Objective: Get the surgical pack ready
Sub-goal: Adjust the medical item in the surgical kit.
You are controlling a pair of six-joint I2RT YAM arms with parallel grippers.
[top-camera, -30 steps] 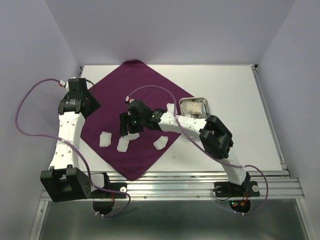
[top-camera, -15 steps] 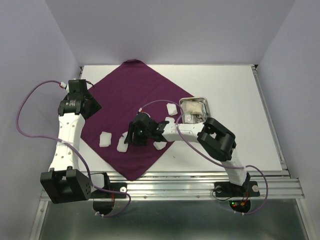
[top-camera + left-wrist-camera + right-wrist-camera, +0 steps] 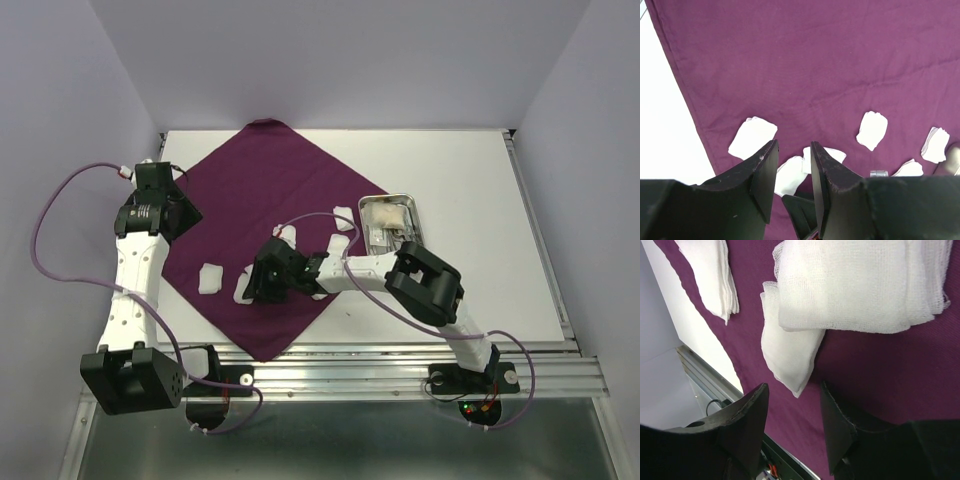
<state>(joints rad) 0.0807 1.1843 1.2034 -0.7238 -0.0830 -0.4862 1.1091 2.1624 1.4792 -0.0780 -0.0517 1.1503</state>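
The dark purple cloth (image 3: 250,190) lies as a diamond on the white table. Several white gauze pads lie on it, among them one (image 3: 212,278) at the near left and one (image 3: 343,217) by the steel tray (image 3: 392,218), which holds something pale; thin instruments cannot be made out. My right gripper (image 3: 258,290) is open and low over the cloth. In the right wrist view (image 3: 792,410) a folded gauze pad (image 3: 790,355) lies just ahead of its fingertips, under a larger pad (image 3: 855,285). My left gripper (image 3: 180,212) hovers at the cloth's left corner, slightly open and empty (image 3: 794,165).
Bare white table (image 3: 470,180) lies right of the cloth and behind the tray. The metal rail of the table's near edge (image 3: 400,355) runs along the front. Purple cables loop from both arms. In the left wrist view more pads (image 3: 872,130) lie across the cloth (image 3: 805,60).
My right gripper has moved slightly toward the front, staying by the gauze pads there. The left arm has hardly moved.
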